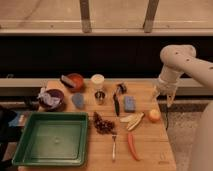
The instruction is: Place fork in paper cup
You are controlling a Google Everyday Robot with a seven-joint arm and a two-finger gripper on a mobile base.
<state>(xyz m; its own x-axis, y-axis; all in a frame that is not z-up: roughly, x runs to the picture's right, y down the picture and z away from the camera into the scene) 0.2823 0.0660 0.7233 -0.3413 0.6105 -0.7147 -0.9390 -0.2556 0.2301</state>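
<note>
Wooden surface (pixel 150 150) runs beneath a dark wall and a window ledge, crowded with kitchen things. Along its front edge the fork (pixel 114 145) lies flat, pointing front to back, just left of a carrot (pixel 132 146) and just right of a green tray (pixel 50 139) that fills the front left corner. Grapes (pixel 103 124) sit just behind the fork. The cup (pixel 97 81) stands upright near the back edge, about mid-width, well apart from the fork. A steel cup (pixel 100 97) stands just in front of it, with a red bowl (pixel 75 81) to its left. A purple bowl (pixel 50 98) holding something crumpled sits at the left side, and a small blue object (pixel 78 100) lies between that bowl and the steel cup. Right of the steel cup a black-handled utensil (pixel 116 103) lies front to back, with a blue sponge (pixel 130 103) beside it. A banana (pixel 132 121) and a round orange fruit (pixel 154 115) rest nearer the right edge.

The white arm (pixel 177 57) bends down from the right. Its gripper (pixel 164 97) hangs over the right rear corner of the surface, just behind the fruit and well apart from both fork and cup. The fingers (pixel 157 95) are released, spread apart and grasping nothing
</note>
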